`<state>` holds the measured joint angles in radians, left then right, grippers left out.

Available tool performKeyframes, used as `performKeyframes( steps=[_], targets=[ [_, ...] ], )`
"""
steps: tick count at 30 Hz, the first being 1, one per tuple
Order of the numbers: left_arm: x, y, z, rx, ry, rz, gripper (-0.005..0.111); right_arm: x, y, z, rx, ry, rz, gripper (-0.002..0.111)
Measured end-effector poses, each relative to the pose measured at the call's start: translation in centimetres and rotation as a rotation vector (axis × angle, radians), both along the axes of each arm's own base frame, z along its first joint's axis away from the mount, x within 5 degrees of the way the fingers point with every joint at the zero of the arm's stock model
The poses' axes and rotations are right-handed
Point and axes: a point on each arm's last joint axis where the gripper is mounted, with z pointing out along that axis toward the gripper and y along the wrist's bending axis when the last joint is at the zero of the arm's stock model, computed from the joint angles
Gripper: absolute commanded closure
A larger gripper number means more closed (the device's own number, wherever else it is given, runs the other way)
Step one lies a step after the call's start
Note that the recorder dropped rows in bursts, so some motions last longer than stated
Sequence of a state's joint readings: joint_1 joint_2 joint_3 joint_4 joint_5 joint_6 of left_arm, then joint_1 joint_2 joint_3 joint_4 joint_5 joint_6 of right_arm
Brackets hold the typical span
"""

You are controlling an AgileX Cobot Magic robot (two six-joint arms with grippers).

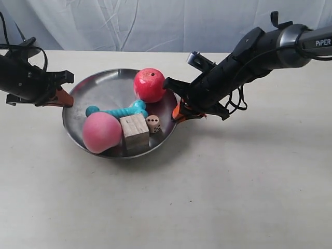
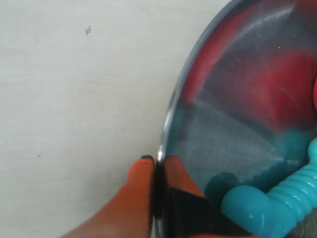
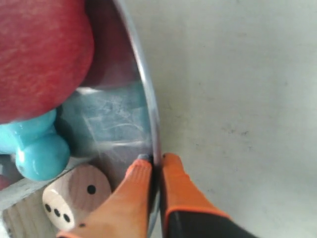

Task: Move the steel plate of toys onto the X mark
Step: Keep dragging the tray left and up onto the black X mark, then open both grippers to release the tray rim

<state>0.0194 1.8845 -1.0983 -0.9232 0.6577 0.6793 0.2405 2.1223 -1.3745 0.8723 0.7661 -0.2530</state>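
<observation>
Pinching the thin raised rim of the steel plate (image 1: 104, 83) from opposite sides, the left gripper (image 2: 157, 161) and the right gripper (image 3: 156, 161) each have their orange fingers narrowed onto the metal, one inside and one outside. The round, mirror-bright dish lies mid-table (image 1: 233, 197) between the arms, holding a glossy red ball (image 1: 149, 85), a matte pink egg-shaped foam ball (image 1: 101, 133), a ribbed teal bone (image 1: 122, 110), a grainy wooden cube (image 1: 135, 132) and a spotted die (image 1: 153, 123). Whether its underside touches the table cannot be made out, and both wrist views crop the toys.

Black arms (image 1: 244, 62), orange claw fingers (image 3: 133, 198), silver joint band (image 1: 289, 41), white PiPER lettering (image 1: 322, 43)
</observation>
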Motion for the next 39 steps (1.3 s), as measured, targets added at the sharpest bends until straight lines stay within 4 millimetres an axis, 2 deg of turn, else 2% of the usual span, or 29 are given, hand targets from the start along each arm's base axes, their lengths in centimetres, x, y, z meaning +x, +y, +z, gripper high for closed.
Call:
performKeyframes(
  steps=[5,7,10,17,31,36,39],
  targets=[
    [0.6,0.1,-2.7,0.017,0.039,0.024,0.107,0.7,0.3,-1.1,-0.005,0.016,0.004,0.109],
    [0.7,-0.1,-3.1,0.013,0.029,0.019,0.107,0.8,0.2,-1.8,-0.018,0.019,0.000,0.109],
    [1.0,-0.2,-3.2,0.018,-0.011,-0.006,0.107,0.9,0.1,-2.4,-0.027,0.019,-0.010,0.109],
    [1.4,-0.1,-3.3,0.040,-0.063,-0.006,0.107,1.2,0.2,-2.4,-0.036,-0.011,-0.026,0.109],
    [1.2,0.0,-3.8,0.092,-0.003,0.023,0.107,1.1,0.5,-2.4,-0.032,0.011,-0.044,0.109],
    [1.2,-0.1,-3.8,0.099,-0.006,0.024,0.095,1.2,0.4,-2.5,-0.068,-0.008,-0.044,0.109],
    [1.3,-0.1,-3.8,0.112,-0.019,0.034,0.082,1.3,0.4,-2.5,-0.071,-0.015,-0.058,0.109]
  ],
)
